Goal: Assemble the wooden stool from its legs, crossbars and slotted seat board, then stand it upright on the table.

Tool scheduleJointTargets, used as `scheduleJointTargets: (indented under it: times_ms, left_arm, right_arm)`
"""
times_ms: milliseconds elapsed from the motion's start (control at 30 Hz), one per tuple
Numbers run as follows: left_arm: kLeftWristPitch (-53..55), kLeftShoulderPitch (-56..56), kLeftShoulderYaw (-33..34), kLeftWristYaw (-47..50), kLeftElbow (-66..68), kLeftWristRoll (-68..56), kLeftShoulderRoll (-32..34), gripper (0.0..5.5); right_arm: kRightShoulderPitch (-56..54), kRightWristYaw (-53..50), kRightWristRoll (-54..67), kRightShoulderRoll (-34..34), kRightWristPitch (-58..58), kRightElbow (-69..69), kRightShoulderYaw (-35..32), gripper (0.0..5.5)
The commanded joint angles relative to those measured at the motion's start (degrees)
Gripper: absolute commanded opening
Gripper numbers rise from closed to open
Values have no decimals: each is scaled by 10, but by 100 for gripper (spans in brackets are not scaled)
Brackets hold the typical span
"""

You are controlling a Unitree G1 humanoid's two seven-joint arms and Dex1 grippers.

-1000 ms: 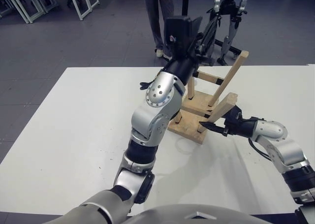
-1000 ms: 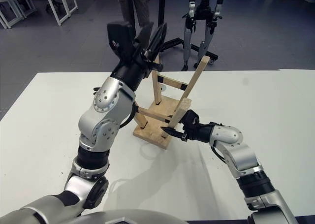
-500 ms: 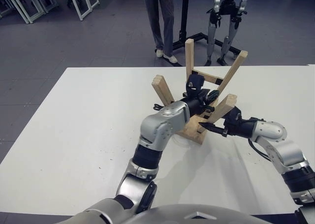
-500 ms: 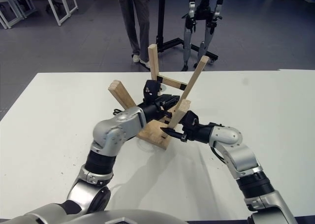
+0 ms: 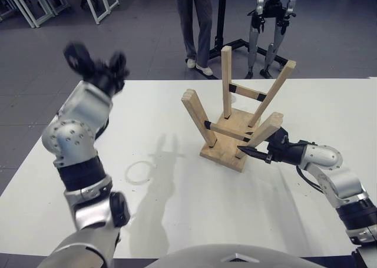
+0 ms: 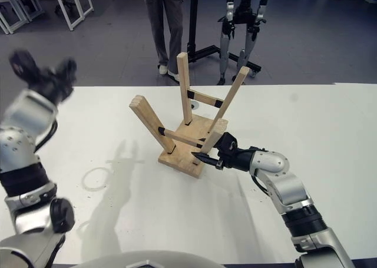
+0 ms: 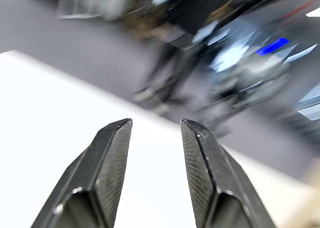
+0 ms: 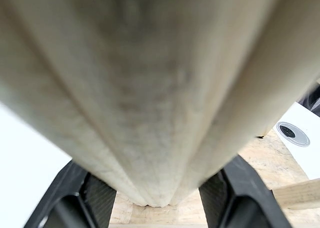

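My right gripper is clamped on the near-right leg of the stool, low down by the seat board. In the right wrist view the leg sits between both fingers. My left gripper hangs high in the upper left of the frame, well apart from the stool, its fingers spread with nothing between them.

The stool rests upside down at the centre right of the table. Its seat board lies flat on the surface, and all four legs point up with crossbars joining them. I judge the assembly done or very nearly so, though I cannot tell how firmly each joint is seated. What is left is to turn the stool over and stand it on its legs.
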Motion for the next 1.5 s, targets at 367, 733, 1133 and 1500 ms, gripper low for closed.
scheduleJointTargets:
  times_ms: [367, 733, 1133, 1500]
  left_arm:
    - [107, 93, -353, -357, -248, -58, -86, 180]
    - [114, 113, -188, -440, -156, -13, 35, 180]
    - [116, 154, -190, -418, -184, 2, -11, 180]
    - [122, 176, -184, -417, -189, 32, 11, 180]
  right_arm:
    - [35, 97, -78, -26, 32, 83, 90, 203]
    - [-60, 311, -51, -4, -141, 206, 83, 203]
    - [-136, 288, -34, 31, -117, 183, 27, 246]
    - [-98, 334, -66, -29, -135, 168, -19, 477]
